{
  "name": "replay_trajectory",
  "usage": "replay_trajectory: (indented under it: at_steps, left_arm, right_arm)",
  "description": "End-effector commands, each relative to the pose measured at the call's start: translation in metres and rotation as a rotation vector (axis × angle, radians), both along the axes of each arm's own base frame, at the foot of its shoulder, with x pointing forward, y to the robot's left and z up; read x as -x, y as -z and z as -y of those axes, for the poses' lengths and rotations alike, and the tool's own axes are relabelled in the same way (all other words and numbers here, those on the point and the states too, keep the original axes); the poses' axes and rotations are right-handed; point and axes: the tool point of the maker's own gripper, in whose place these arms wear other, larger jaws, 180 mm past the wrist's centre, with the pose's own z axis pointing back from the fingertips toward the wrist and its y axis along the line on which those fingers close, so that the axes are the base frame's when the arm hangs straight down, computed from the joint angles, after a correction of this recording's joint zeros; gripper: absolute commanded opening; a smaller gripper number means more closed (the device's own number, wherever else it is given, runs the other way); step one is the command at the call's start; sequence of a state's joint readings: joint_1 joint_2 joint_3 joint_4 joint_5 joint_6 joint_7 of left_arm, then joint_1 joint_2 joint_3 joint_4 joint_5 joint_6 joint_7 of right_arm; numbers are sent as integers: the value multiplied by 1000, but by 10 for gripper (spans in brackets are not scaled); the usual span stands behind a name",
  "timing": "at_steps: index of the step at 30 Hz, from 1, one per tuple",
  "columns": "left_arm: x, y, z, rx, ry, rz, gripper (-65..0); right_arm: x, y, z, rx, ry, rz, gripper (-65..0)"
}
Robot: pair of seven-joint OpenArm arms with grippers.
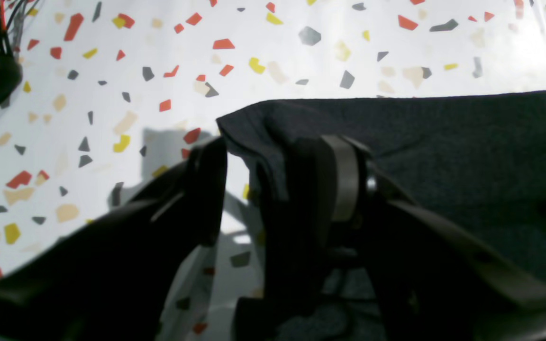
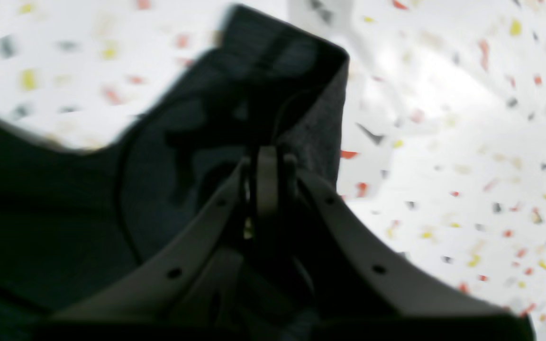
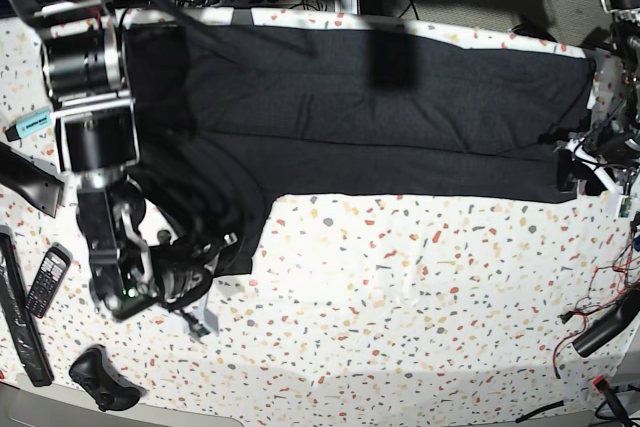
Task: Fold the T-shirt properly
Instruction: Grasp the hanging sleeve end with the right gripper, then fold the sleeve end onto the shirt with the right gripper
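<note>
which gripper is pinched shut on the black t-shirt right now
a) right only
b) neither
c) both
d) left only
a: the right gripper has its jaws pressed together with a fold of the T-shirt between them, while the left gripper stands partly open over the shirt's corner.

The right arm (image 3: 90, 97) is built of black and silver cylindrical segments, with a small green light low on its wrist. The right gripper (image 2: 267, 182) has black fingers (image 2: 349, 246). The left gripper (image 1: 282, 180) is black, one finger carrying a grey pad (image 1: 346, 177).
</note>
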State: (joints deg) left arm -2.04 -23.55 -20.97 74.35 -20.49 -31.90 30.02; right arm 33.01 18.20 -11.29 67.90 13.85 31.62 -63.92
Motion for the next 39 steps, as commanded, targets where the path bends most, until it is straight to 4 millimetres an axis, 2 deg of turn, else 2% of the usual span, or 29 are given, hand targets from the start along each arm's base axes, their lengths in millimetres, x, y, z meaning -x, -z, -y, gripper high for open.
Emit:
replay_trajectory:
  at_steps: [1,6,11,17,29,32,37,38,39]
  left_arm:
    - [-10,-20,-7,-17,2,57,-360]
    - [-9,-18,-7,-17,2,52,-360]
    - [-9,-17,-7,-18,2,46,-360]
    - [-7,-15,-7,-21,1,30,-360]
    - [-7,-15,-7,-20,1,30,-360]
    - [-7,-15,-7,-21,2,30,-360]
    - [-7,-15,-7,-21,1,30,-360]
    - [-7,-15,-7,-21,2,30,-360]
    - [-7,-15,-7,-21,2,30,-360]
  right_arm:
    - [-6,-18,-5,-13,-19,56,-650]
    - [46,10,-39,-55,-103,39,-650]
    - [102,10,-76,-105,-196,81,-650]
    - [155,3,-96,-142,-257,103,-650]
    - [230,-9,-120,-219,-313,84,-650]
    - [239,-7,-123,-246,-304,66,-650]
    - [251,-13,-142,-376,-329,23,-650]
    - [253,-14,-144,-385,-332,16,-642]
    - [253,-14,-144,-388,-333,14,-607]
